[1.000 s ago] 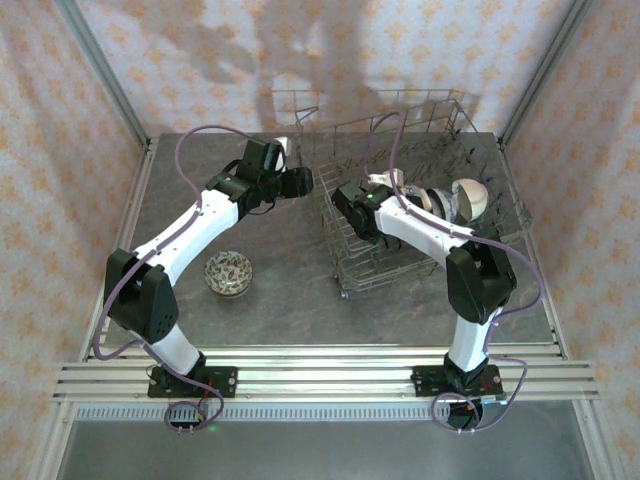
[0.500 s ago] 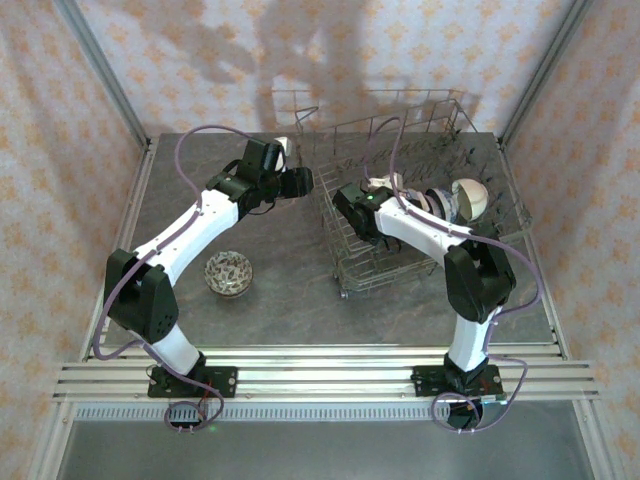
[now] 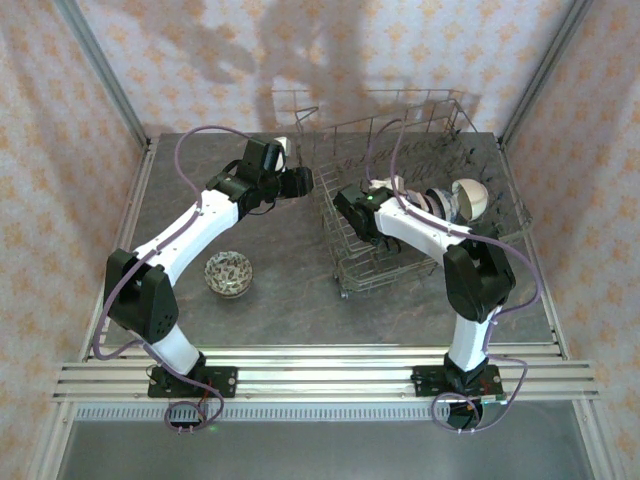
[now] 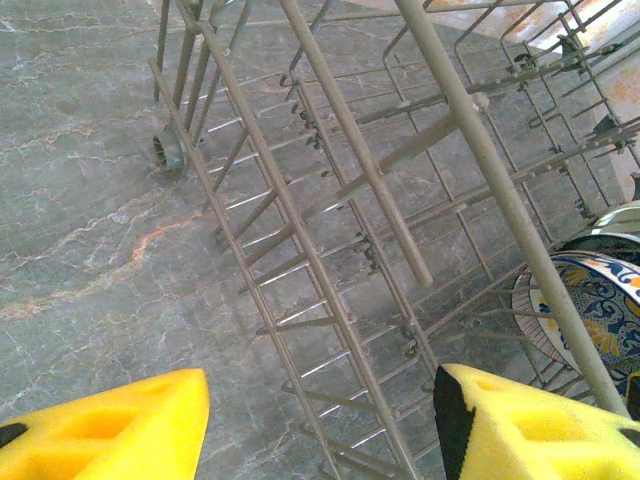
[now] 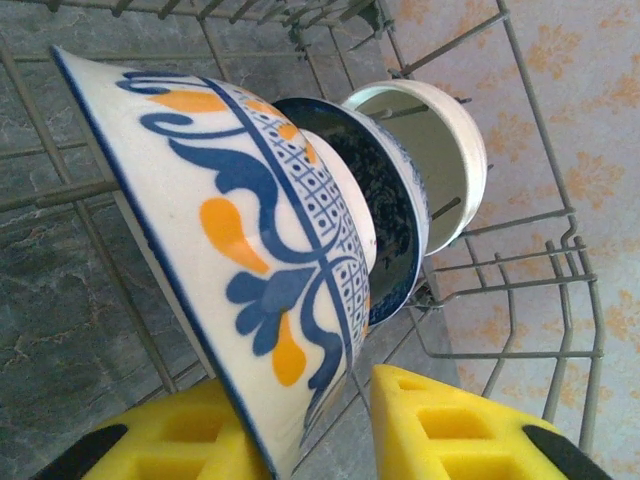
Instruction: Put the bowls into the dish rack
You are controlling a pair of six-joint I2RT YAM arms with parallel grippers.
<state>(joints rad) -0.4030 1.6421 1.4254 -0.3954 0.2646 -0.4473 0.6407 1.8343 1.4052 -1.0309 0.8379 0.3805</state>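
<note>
Right jaws: part open around the rim of a blue-and-orange bowl (image 5: 250, 220), the rim loose between the yellow pads (image 5: 460, 430). The bowl is tipped on edge inside the dish rack (image 3: 345, 250). Just beyond it, away from the jaws, a dark bowl (image 5: 385, 210) nests close behind; whether the two touch, cannot tell. Past that a cream bowl (image 5: 445, 150) stands on edge near the rack's end wall. All three form one row.

Left jaws: wide open, nothing between the pads (image 4: 110, 430). They hang outside the rack, just beside its side wall, with wire wall and tines directly ahead.

Progress, as judged: well along. Two bowls are racked and a third is in its slot and already let go. One patterned bowl (image 3: 229, 272) sits upright on the table (image 3: 280, 300), well behind the left jaws, toward that arm's base. It is the one bowl I can find outside the rack.

Room: tight for the right jaws, with wires to either side and the dark bowl close ahead. The open top of the rack looks like the way out, back and up. The left jaws have bare table below and behind; the rack wall just ahead is the edge to mind.
</note>
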